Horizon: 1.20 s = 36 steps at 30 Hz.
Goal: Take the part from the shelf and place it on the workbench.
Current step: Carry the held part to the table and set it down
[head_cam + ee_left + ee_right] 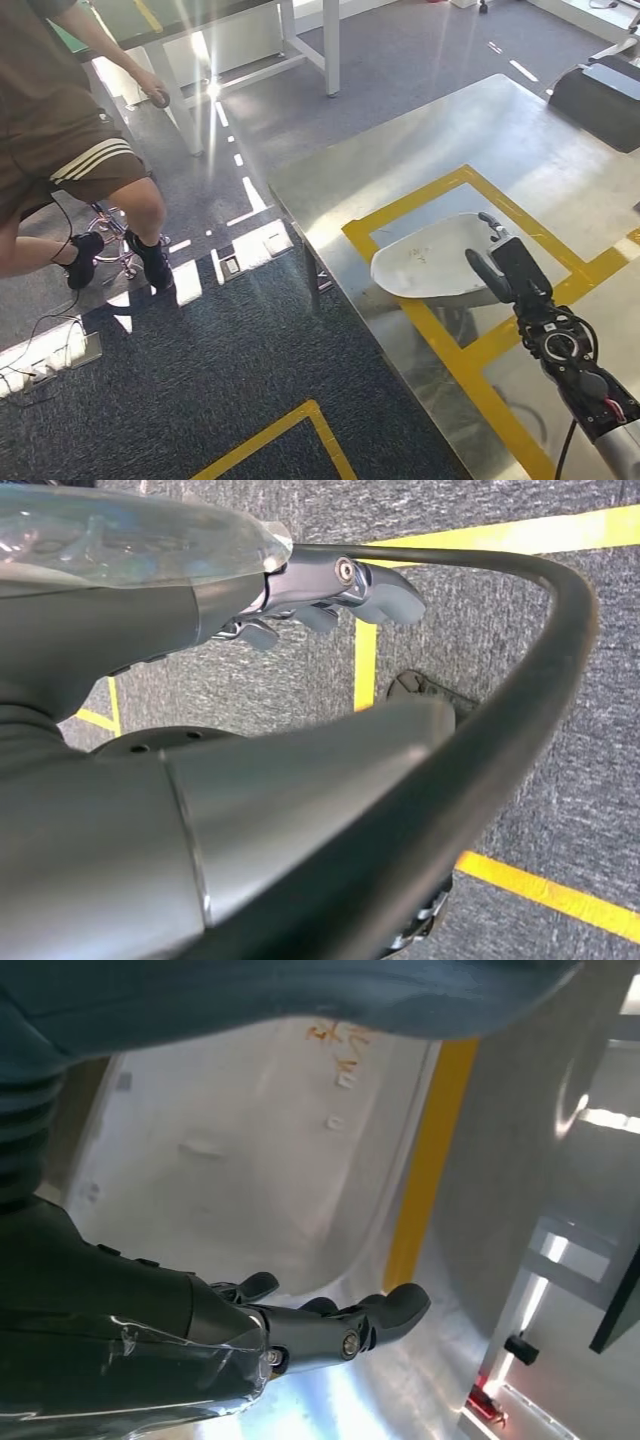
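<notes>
Fingers (377, 1315) of the right hand (509, 270) lie stretched out and apart, gripping nothing I can see, just over the pale grey curved sheet-metal part (430, 262). That part rests on the shiny steel workbench (483, 130), inside the yellow tape outline (468, 350), likely its marked spot. Its long axis runs nine to three o'clock, rounded end toward nine. Left hand (332, 590) hangs over carpet, its fingers loosely extended and holding nothing.

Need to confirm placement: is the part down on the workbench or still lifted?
Down, apparently: the white part lies on the workbench inside the yellow tape; the right hand is at its edge, grip unclear.
</notes>
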Each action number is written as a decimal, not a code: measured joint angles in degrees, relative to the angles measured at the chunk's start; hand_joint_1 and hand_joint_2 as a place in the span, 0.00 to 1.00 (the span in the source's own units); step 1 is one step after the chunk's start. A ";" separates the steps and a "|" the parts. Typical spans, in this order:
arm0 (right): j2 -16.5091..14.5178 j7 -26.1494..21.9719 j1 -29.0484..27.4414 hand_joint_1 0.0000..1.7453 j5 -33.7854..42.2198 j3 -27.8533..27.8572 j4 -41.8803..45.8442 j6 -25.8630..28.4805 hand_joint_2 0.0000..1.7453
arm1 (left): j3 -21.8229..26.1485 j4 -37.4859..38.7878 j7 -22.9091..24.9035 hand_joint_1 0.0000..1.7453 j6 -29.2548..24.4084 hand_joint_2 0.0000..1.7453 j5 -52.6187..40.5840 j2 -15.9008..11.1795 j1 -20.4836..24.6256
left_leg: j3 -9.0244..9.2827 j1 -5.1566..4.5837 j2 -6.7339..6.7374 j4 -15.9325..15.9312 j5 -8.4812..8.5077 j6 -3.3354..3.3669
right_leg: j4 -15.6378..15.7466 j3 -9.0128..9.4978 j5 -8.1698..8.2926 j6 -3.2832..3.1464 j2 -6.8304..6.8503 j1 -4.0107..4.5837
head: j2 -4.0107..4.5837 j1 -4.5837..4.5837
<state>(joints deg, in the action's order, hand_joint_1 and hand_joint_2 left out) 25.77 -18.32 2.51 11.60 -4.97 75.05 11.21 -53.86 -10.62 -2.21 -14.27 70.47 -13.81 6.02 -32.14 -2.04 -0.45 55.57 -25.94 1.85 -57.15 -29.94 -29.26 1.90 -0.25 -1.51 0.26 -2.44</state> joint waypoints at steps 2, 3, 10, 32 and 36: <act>0.00 -1.95 -0.08 0.00 5.04 1.58 0.40 -3.13 0.00 | 0.00 0.00 0.00 0.00 -0.14 0.00 0.06 0.00 -0.03 | 0.00 0.00 0.01 0.00 0.00 0.00 | 0.00 0.00 0.00 0.00 -0.02 0.00 | 0.00 -0.01; -0.01 -3.12 -0.17 0.00 7.56 2.18 0.68 -5.18 0.00 | 0.00 0.00 0.00 0.00 -0.21 0.00 0.10 -0.01 -0.04 | 0.00 0.00 0.01 0.00 0.00 0.00 | 0.00 0.00 0.00 0.00 -0.03 0.00 | 0.00 -0.01; -0.34 -8.74 -0.50 0.00 24.29 4.12 5.01 -18.39 0.00 | 0.00 0.00 0.21 0.00 -0.67 0.00 0.33 -0.02 -0.03 | 0.01 0.01 0.01 -0.01 0.00 0.00 | 0.00 0.03 0.00 0.00 -0.03 0.02 | 0.00 0.00; -11.20 -7.20 8.27 0.00 17.08 -17.05 20.01 -27.16 0.00 | -0.01 0.00 -0.97 0.00 0.87 0.00 -1.18 -0.11 0.30 | 0.03 0.14 -0.02 -0.06 0.07 -0.11 | 0.00 0.15 0.04 -0.09 0.01 0.37 | 0.00 -0.01; -15.28 -7.32 11.63 0.00 11.84 -26.30 19.36 -28.08 0.00 | -0.05 0.00 -1.20 0.00 1.18 0.00 -1.68 -0.11 0.36 | 0.05 0.22 -0.02 -0.06 0.08 -0.21 | 0.00 0.13 0.05 -0.12 0.01 0.39 | 0.00 -0.02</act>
<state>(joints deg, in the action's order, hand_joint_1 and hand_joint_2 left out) 10.49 -25.64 14.14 23.43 -31.27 94.41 -16.86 -53.90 -10.62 -3.41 -13.09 68.79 -13.92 6.38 -32.09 -1.83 -0.47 55.51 -25.86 1.63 -57.15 -29.81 -29.21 1.78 -0.23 -1.12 0.26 -2.46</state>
